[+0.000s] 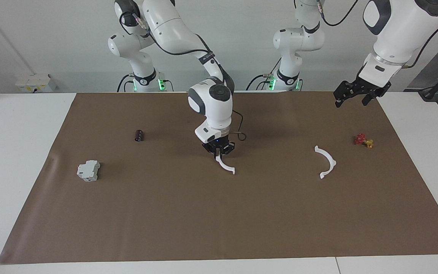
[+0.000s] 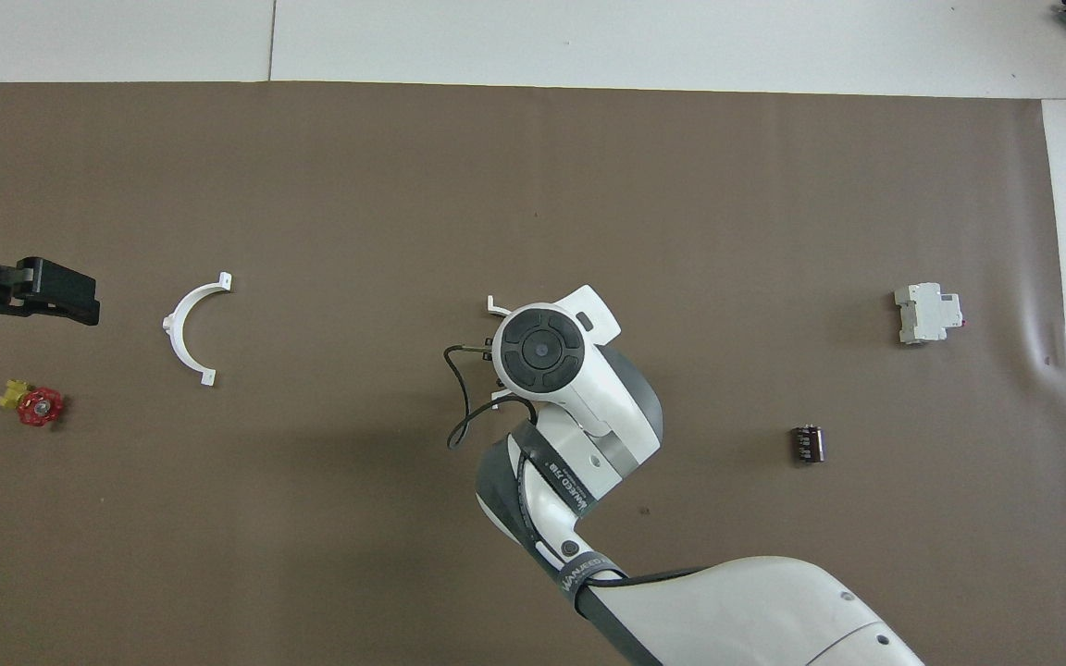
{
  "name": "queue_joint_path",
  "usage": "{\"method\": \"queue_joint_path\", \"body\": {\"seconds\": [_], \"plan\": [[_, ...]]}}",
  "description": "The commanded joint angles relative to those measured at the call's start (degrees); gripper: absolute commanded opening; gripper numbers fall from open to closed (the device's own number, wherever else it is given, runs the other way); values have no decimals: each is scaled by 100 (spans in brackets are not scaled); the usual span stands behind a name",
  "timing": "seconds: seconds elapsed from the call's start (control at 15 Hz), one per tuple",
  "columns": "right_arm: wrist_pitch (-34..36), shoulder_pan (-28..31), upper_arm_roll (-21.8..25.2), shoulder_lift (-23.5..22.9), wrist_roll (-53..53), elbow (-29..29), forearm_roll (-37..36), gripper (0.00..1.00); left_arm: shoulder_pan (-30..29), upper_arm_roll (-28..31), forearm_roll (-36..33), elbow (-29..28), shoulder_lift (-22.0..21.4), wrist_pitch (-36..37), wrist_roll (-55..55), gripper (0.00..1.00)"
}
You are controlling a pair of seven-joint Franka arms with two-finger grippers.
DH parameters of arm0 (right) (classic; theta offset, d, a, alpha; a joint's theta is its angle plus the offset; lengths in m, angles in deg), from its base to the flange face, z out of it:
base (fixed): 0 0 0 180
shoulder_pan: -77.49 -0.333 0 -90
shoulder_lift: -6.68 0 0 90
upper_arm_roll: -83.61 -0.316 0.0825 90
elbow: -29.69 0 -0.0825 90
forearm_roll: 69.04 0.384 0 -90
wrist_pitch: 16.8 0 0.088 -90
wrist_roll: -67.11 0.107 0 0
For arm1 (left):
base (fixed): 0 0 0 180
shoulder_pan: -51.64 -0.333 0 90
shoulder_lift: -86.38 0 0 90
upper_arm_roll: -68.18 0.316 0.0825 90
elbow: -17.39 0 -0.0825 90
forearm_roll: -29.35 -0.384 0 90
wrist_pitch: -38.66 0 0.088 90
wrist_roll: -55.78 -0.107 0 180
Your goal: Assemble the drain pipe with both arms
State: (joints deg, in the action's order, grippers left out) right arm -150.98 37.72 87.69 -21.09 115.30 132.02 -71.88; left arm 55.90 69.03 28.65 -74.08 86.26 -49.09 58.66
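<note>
Now one white half-ring [image 1: 225, 164] was pinched at its middle by the right gripper [image 1: 218, 151] above the mat [image 1: 219, 213]. The other half-ring [image 1: 327, 161] lay well apart under no gripper, while the left gripper [image 1: 357, 92] waited with jaws spread. With so thin a grip, the piece could be twisted or dropped during joining.

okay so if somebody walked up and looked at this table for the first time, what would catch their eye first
Most likely the right gripper over the middle of the brown mat, shut on one white half-ring that hangs from its fingertips. Next, the second white half-ring lying alone on the mat toward the left arm's end, with the small red-and-yellow valve piece beside it. The left gripper waits open in the air above that end.
</note>
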Motion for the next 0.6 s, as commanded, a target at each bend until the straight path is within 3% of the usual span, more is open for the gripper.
{"method": "queue_joint_path", "body": {"seconds": [0.0,0.07,0.27,0.53], "plan": [[-162,12,-4,8,138,60,-94,30,66,64,52,-11,-67,-23,28,100],[-162,4,-4,17,138,68,-103,99,66,64,52,-11,-67,-23,20,100],[-22,-75,-4,131,94,16,-182,100,66,64,52,-11,-85,-23,11,100],[338,169,31,780,68,7,-182,100,66,64,52,-20,-111,-23,2,100]]}}
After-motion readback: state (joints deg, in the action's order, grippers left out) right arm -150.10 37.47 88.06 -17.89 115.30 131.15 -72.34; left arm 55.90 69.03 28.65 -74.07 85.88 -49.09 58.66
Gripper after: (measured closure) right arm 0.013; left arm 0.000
